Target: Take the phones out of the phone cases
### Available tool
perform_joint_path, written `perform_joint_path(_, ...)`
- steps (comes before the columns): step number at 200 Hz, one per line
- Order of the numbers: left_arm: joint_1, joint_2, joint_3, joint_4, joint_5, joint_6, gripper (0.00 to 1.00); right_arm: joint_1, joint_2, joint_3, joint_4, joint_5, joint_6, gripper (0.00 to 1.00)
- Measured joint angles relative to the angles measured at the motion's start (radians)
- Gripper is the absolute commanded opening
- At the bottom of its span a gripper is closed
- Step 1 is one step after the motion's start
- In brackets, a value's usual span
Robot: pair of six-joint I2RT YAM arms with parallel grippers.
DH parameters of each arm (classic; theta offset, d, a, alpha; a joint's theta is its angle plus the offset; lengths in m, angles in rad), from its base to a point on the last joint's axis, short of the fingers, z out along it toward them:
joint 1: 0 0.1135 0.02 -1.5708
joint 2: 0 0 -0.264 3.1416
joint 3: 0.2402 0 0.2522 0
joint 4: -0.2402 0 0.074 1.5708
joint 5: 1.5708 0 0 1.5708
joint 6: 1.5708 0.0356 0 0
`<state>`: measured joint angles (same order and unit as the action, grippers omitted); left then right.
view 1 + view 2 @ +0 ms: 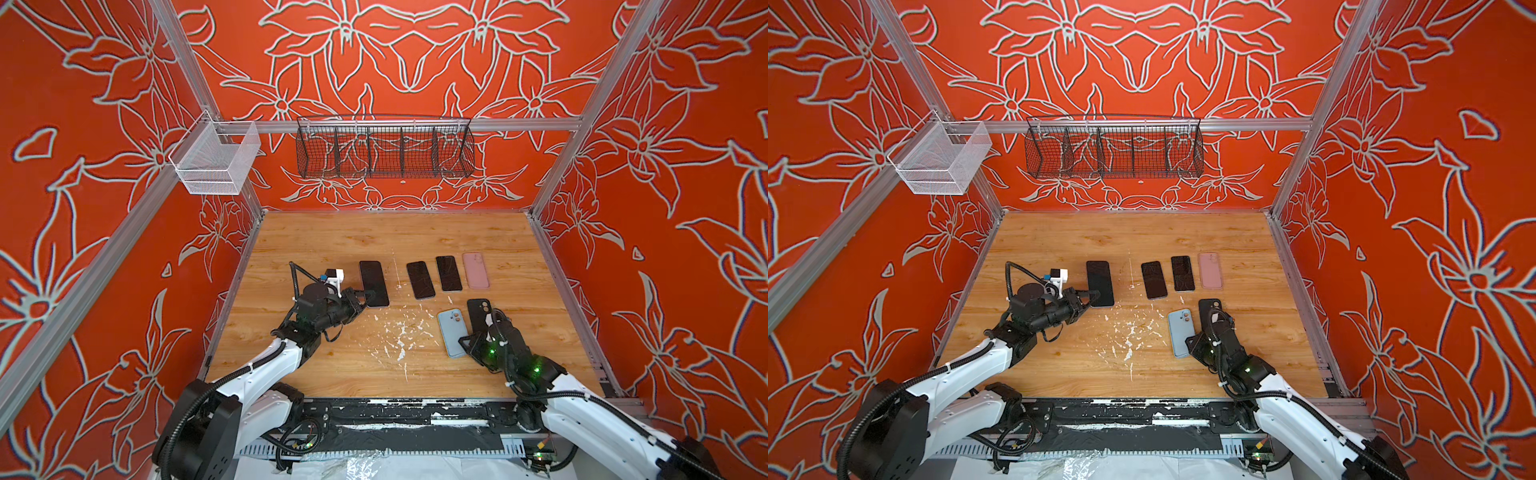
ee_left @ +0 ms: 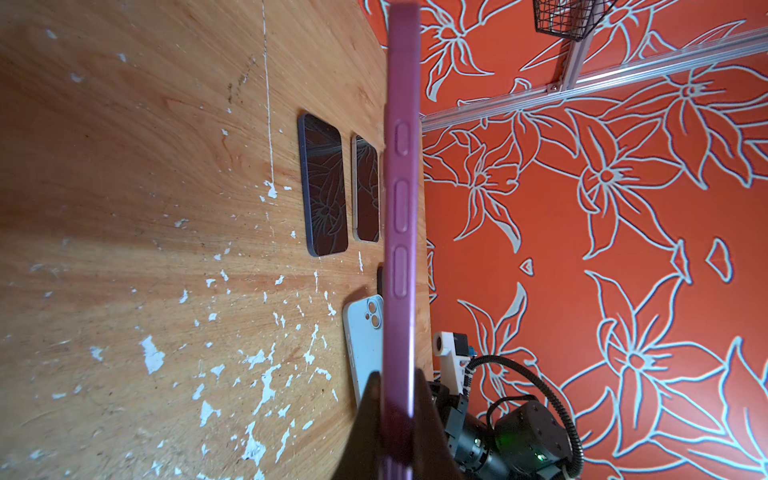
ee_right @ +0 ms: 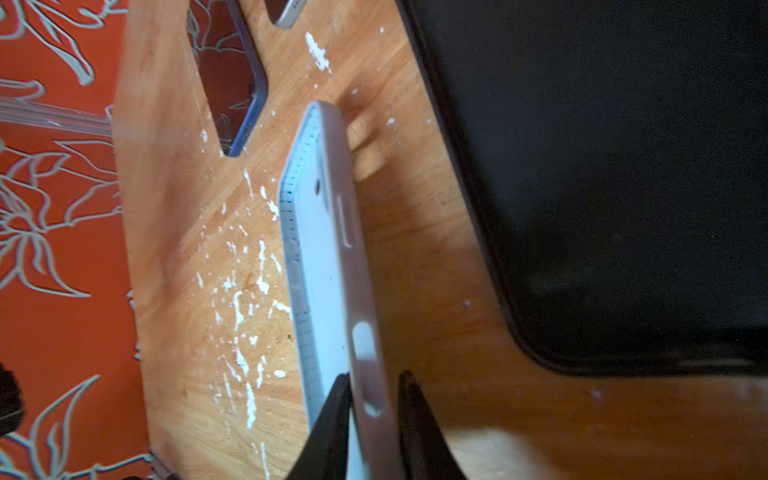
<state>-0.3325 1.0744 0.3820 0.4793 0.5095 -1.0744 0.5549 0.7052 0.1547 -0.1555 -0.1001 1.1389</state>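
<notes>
In both top views a paint-flecked wooden surface point(image 1: 332, 374) sits between red flower-patterned walls point(image 1: 374, 62), with a black wire basket point(image 1: 384, 149) hung at the back. The dark-screened rectangular phone point(image 1: 374, 280) is left of centre, screen up, long axis running near to far, its near corner pinched in the left hand point(image 1: 368, 296). Only the left wrist view shows its purple phone case point(image 2: 401, 208), edge-on. The right wrist view shows the right hand point(image 3: 374, 376) slightly parted astride a light-blue case's point(image 3: 324, 270) rim.

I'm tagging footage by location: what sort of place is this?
Probably a robot test booth in a lab, not a home: two robot arms mounted at the edge of a wooden table, metal frame rails carrying printed red walls, and phones laid out in a row.
</notes>
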Motion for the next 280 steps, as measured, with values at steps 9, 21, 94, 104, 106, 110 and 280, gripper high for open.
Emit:
perform_joint_path(9, 0.000, 0.004, 0.001, 0.006, 0.006, 0.002, 0.00, 0.000, 0.031, 0.000, 0.017, -0.004, -0.004, 0.44)
perform_joint_path(21, 0.000, 0.013, 0.003, 0.011, 0.014, 0.006, 0.00, 0.000, 0.063, 0.011, 0.045, -0.002, -0.001, 0.50)
perform_joint_path(94, 0.000, 0.076, 0.006, 0.017, 0.034, 0.047, 0.00, 0.000, 0.112, 0.058, 0.041, 0.002, -0.010, 0.57)
perform_joint_path(104, 0.000, 0.093, 0.013, 0.016, 0.035, 0.054, 0.00, 0.000, 0.094, 0.066, 0.014, 0.011, -0.015, 0.57)
perform_joint_path(106, 0.000, 0.095, 0.015, 0.016, 0.035, 0.055, 0.00, 0.000, 0.089, 0.068, 0.006, 0.014, -0.017, 0.57)
perform_joint_path(110, 0.000, 0.105, 0.020, 0.016, 0.035, 0.059, 0.00, 0.000, 0.081, 0.071, -0.005, 0.017, -0.020, 0.57)
perform_joint_path(280, 0.000, 0.543, 0.172, 0.189, 0.045, 0.102, 0.00, 0.000, 0.038, 0.277, -0.251, 0.050, -0.215, 0.72)
